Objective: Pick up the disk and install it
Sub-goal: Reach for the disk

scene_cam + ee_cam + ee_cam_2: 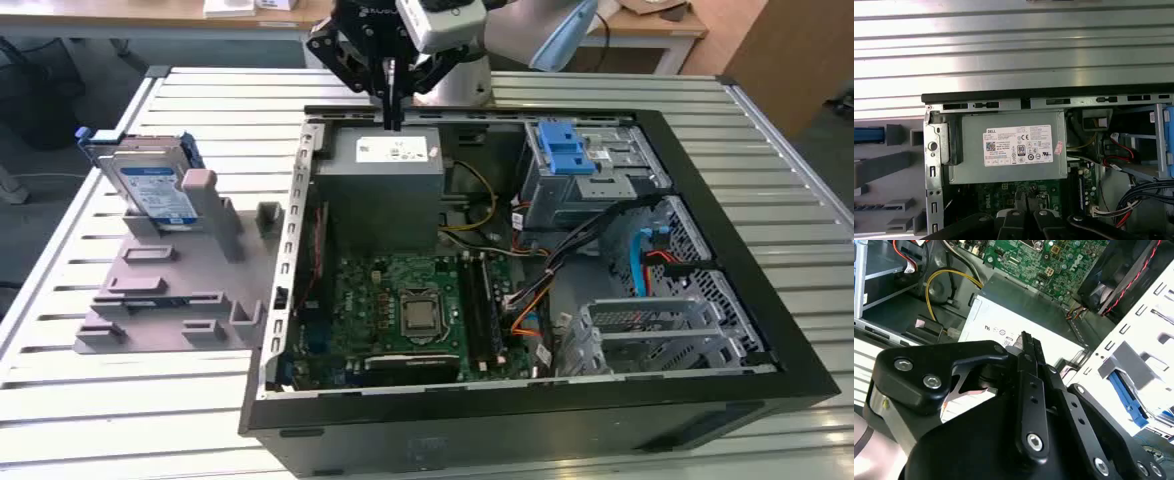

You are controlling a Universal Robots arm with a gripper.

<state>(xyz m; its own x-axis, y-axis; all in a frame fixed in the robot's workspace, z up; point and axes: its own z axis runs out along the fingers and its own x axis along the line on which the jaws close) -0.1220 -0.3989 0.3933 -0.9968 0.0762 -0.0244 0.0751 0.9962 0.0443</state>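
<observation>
Slatted metal table (120,400) carries an open computer case (467,430) in the exterior view. The disk (150,185) stands upright in a grey holder (174,290) at nine o'clock of the case, well apart from the jaws. These hang closed and empty above the power supply (387,190), at eleven o'clock inside the case. Second wrist view: jaws pressed together over the power supply (1004,325). First wrist view: closed jaws near the same power supply (1004,145).

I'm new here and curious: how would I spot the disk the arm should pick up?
Find the big open black computer case; to the exterior view's left of it a grey stand lies on the slatted table. The disk stands on edge at the stand's far end: a flat silver slab with a blue-and-white label and blue rails, unlike the plain grey blocks around it.
</observation>
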